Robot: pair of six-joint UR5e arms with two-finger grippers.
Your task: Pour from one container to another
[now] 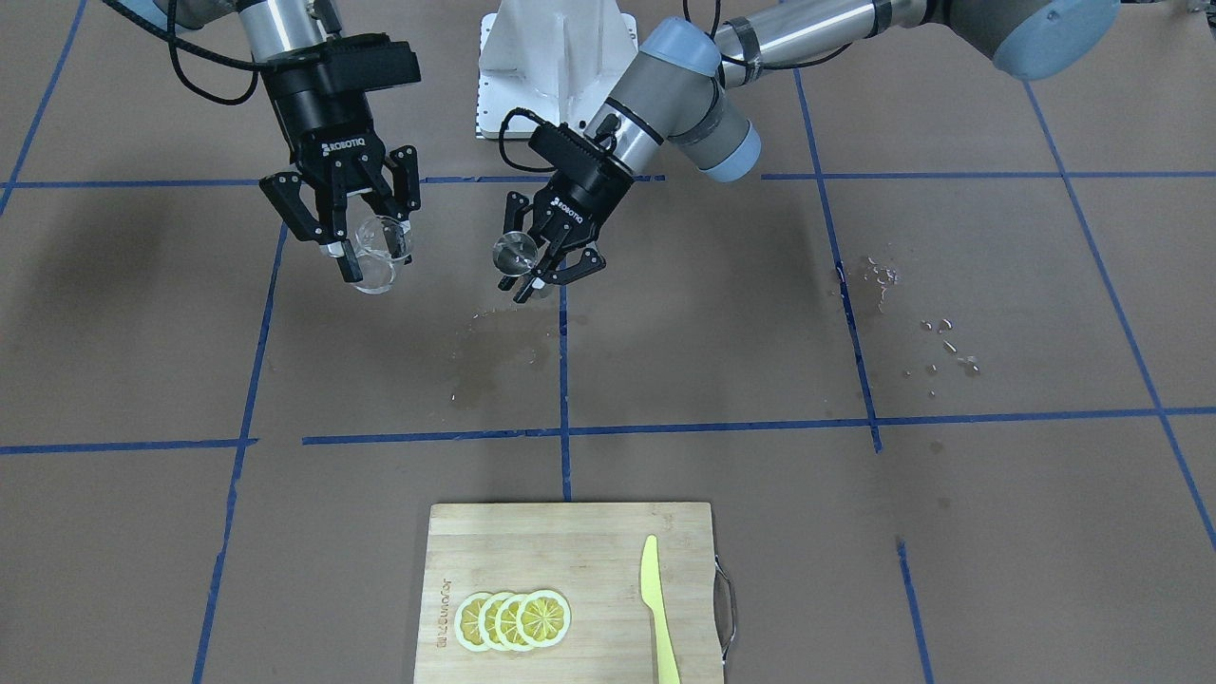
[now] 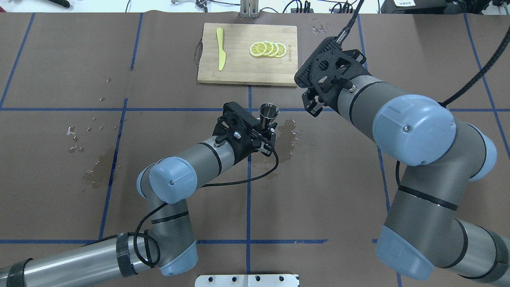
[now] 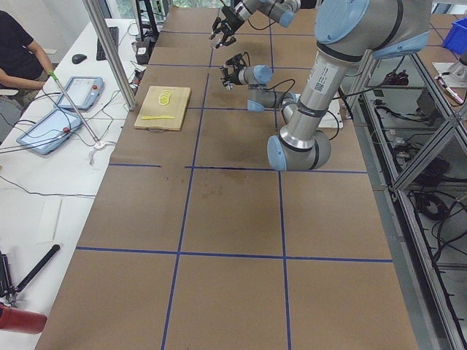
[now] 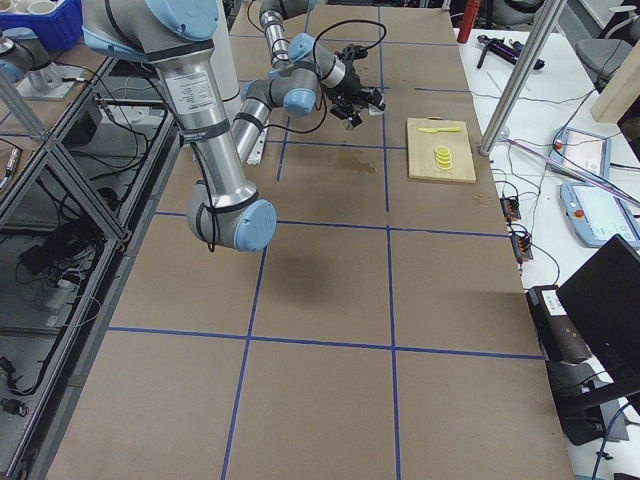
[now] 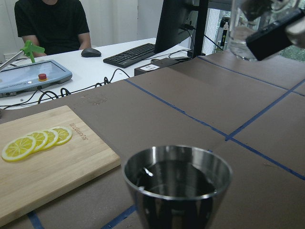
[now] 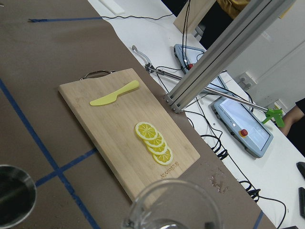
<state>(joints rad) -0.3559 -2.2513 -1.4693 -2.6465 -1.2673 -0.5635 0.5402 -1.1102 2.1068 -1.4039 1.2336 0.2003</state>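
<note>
The silver metal jigger (image 1: 515, 252) is held upright above the table's middle, with my left gripper (image 1: 534, 272) shut on its lower cone. In the left wrist view the jigger (image 5: 176, 183) holds dark liquid. From overhead, the jigger (image 2: 269, 111) stands just beyond the left gripper (image 2: 266, 129). The clear cup (image 1: 382, 252) hangs in the air with my right gripper (image 1: 372, 249) shut on it, a short way to the jigger's side. The cup (image 5: 242, 28) shows at the top right of the left wrist view, and its rim (image 6: 174, 202) fills the bottom of the right wrist view. Overhead, the right wrist hides the cup.
A wooden cutting board (image 1: 570, 541) at the operators' edge carries several lemon slices (image 1: 513, 619) and a yellow knife (image 1: 655, 608). A wet patch (image 1: 494, 351) lies below the grippers, and water drops (image 1: 936, 342) lie toward my left. The white robot base (image 1: 556, 66) stands behind.
</note>
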